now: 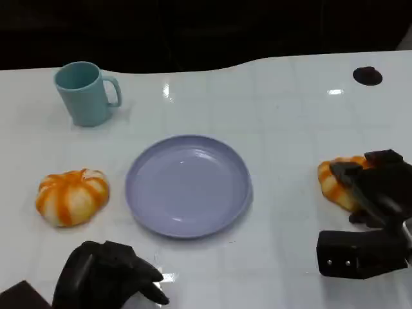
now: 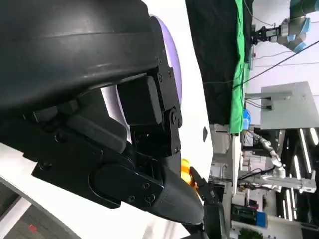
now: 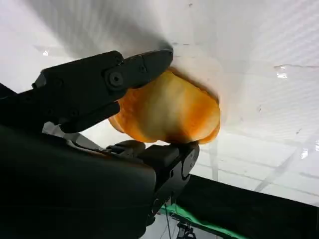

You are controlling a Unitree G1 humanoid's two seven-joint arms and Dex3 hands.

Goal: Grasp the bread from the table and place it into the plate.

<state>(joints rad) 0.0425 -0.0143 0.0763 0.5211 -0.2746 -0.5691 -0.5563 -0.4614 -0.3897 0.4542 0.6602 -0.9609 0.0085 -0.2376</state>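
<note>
A: Right hand (image 1: 376, 187) has its fingers (image 3: 144, 67) open around the bread (image 3: 169, 112), on the counter (image 1: 283, 129) right of the plate (image 1: 188, 185). Left hand (image 1: 106, 273) is curled in, holding nothing.

B: Looks light and squishy, so go gentle, hold it across the sides. No labels or writing anywhere that I can read.

We count two pieces of bread on the table (image 1: 283, 96): one bread (image 1: 71, 196) at the left and another bread (image 1: 336, 181) at the right. We count one plate (image 1: 188, 185), one mug (image 1: 85, 93), and one small dark spot (image 1: 367, 75) near the table's far edge.
</note>
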